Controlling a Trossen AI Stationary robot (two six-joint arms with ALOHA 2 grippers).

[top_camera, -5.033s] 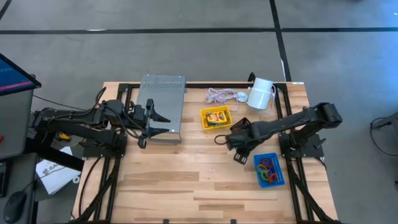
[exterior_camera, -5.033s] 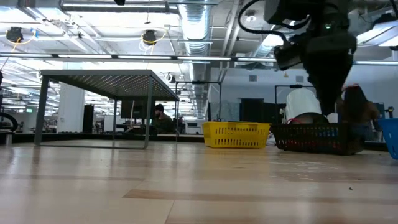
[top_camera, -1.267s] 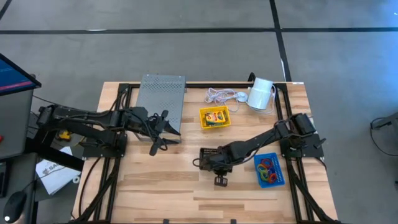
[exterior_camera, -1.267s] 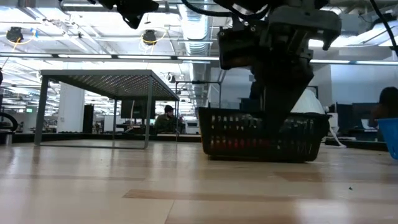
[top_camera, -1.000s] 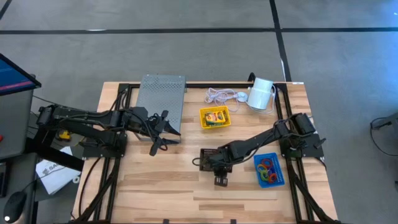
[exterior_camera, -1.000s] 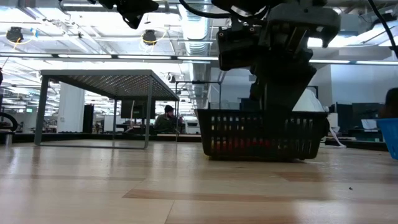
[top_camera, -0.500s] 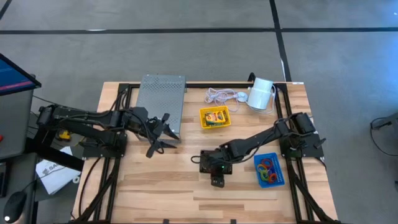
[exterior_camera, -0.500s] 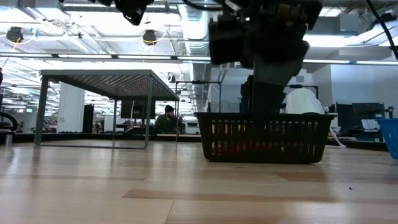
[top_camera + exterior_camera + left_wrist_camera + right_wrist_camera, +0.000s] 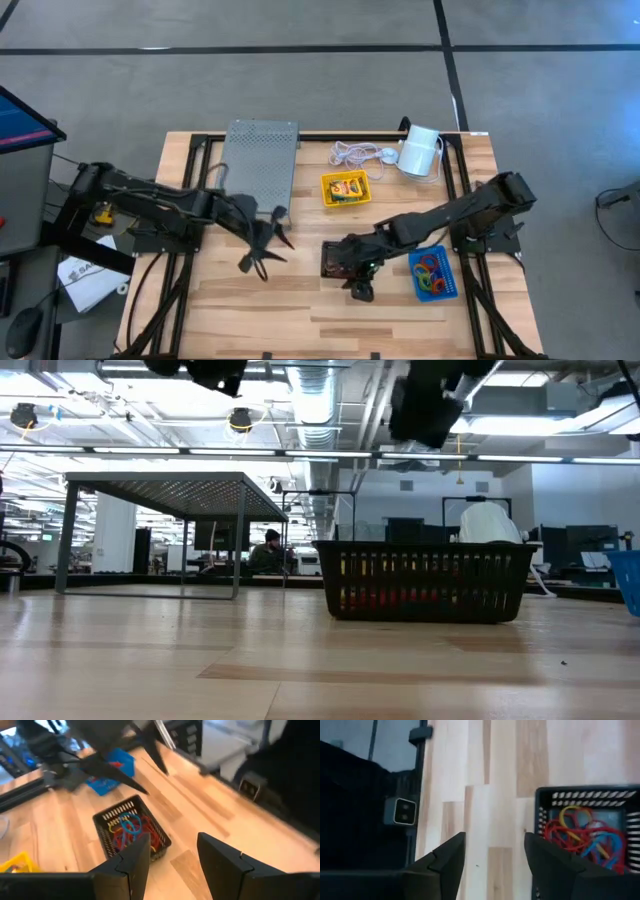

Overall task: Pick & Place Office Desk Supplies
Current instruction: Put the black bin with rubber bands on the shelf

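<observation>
The black mesh tray (image 9: 335, 258) stands flat on the table's middle, holding red, blue and yellow rubber bands (image 9: 131, 827). My right gripper (image 9: 360, 290) hangs open above the tray's near side, clear of it; the tray (image 9: 590, 832) lies beside its fingers. My left gripper (image 9: 268, 255) is open to the tray's left, facing the tray (image 9: 131, 831). The yellow tray (image 9: 346, 188) holds a crayon box. The blue tray (image 9: 433, 273) holds rubber bands. In the low view the black tray (image 9: 425, 580) sits level, with both arms high above it.
A grey perforated stand (image 9: 260, 165) sits at the far left. A coiled white cord (image 9: 355, 153) and a white cylinder (image 9: 420, 150) lie at the far right. Bare wood stretches along the near edge (image 9: 300, 310).
My right gripper has risen out of the black mesh tray and stands clear of it. The tray, slightly tilted a second ago, now rests level on the table. My left gripper has moved toward the near edge and rightward, closer to the tray.
</observation>
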